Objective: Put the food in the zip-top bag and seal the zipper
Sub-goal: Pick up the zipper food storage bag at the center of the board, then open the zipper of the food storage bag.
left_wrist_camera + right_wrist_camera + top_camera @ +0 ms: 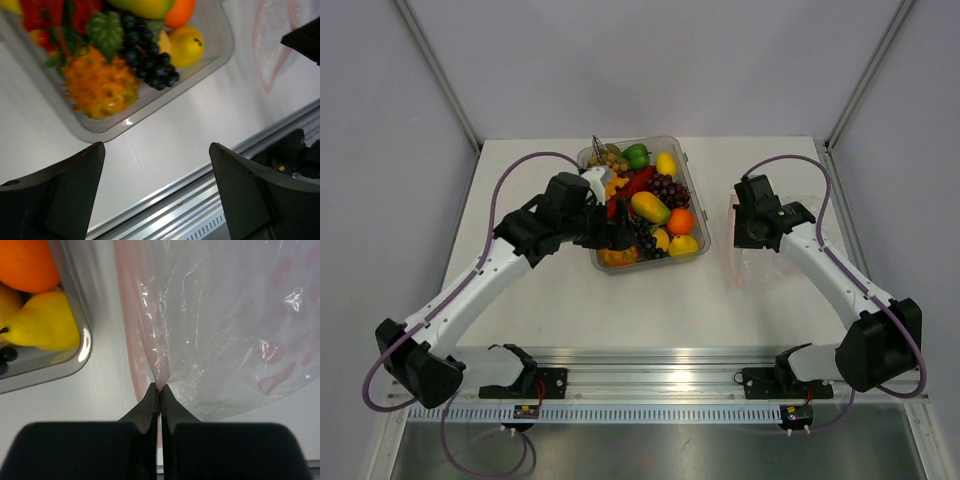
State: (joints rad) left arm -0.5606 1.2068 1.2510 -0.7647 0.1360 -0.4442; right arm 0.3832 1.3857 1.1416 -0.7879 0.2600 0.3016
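The food lies in a clear rigid tray (695,215): a mango (650,207), purple grapes (669,187), an orange (680,221), a lemon (683,244), a green pepper (636,154) and a red chilli (635,183). My left gripper (623,238) hangs open and empty over the tray's near left corner; in the left wrist view (157,150) the grapes (147,55) and the lemon (186,45) lie beyond its fingers. The zip-top bag (760,268) lies right of the tray. My right gripper (160,388) is shut on the bag's (225,330) pinkish zipper strip (137,315).
The tray's near right corner (82,352) sits just left of the bag's edge, with the lemon (42,322) and the orange (27,262) inside. An aluminium rail (650,355) runs along the table's near edge. Frame posts stand at the far corners.
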